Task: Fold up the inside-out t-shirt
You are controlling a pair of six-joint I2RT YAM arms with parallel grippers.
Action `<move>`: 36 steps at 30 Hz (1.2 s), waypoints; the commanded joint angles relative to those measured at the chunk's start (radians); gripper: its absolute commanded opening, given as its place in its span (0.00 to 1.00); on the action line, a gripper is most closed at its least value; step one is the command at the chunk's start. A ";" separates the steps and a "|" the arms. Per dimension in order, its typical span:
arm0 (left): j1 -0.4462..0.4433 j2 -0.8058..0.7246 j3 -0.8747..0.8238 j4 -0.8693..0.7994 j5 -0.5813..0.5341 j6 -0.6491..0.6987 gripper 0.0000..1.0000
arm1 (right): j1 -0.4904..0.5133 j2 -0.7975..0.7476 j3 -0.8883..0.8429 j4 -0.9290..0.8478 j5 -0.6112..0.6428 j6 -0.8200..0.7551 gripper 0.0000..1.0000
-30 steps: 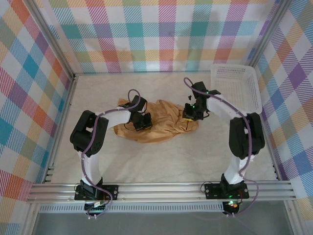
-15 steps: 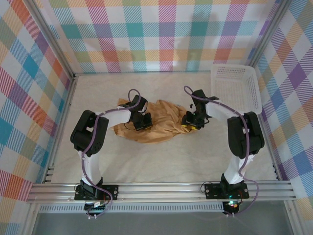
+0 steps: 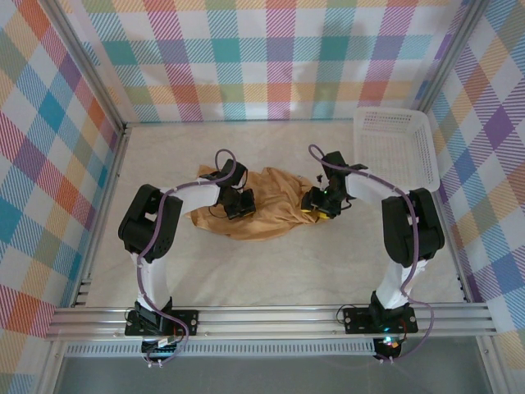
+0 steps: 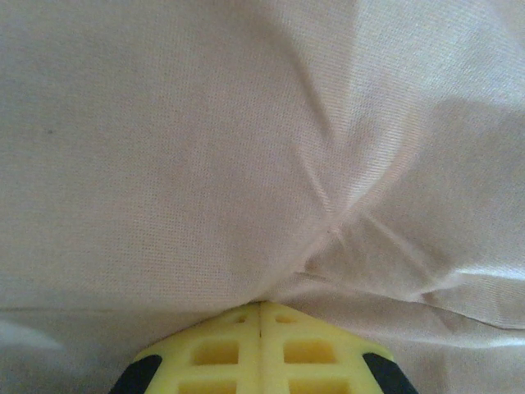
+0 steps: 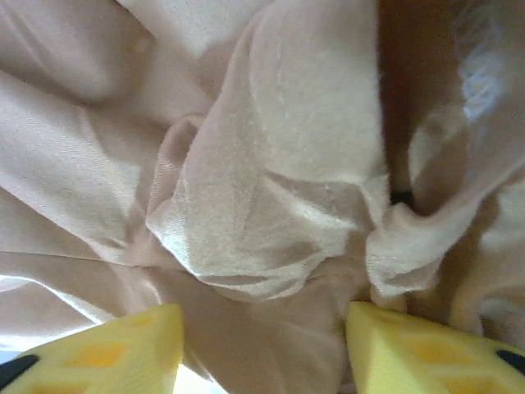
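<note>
The inside-out t-shirt [image 3: 271,197] is a tan, crumpled heap in the middle of the table. My left gripper [image 3: 239,204] rests on its left part. In the left wrist view its yellow fingers [image 4: 234,349] are pressed together, and creases in the cloth [image 4: 246,164] run into their tip [image 4: 260,306]. My right gripper [image 3: 317,204] is low over the shirt's right edge. In the right wrist view it is open [image 5: 264,318], with a bunched fold of the shirt [image 5: 271,189] lying between the two yellow fingers [image 5: 123,349].
A white mesh basket [image 3: 395,144] stands at the back right corner, close behind the right arm. Checked walls enclose the cream table [image 3: 271,271] on three sides. A metal rail [image 3: 271,318] runs along the near edge.
The right gripper has opened and come down a little nearer and to the left onto the shirt's right edge. The left gripper stays shut in the same place.
</note>
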 commanded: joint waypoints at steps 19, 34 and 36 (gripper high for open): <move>0.035 0.100 -0.059 -0.052 -0.040 -0.027 0.00 | -0.008 -0.360 0.167 -0.180 -0.078 0.026 0.00; 0.140 -0.283 -0.109 -0.313 -0.371 0.055 0.33 | -0.030 -0.229 0.215 -0.187 0.347 -0.010 0.00; 0.197 -0.317 -0.166 -0.297 -0.358 0.051 0.34 | -0.044 -0.238 0.209 -0.186 0.333 -0.012 0.00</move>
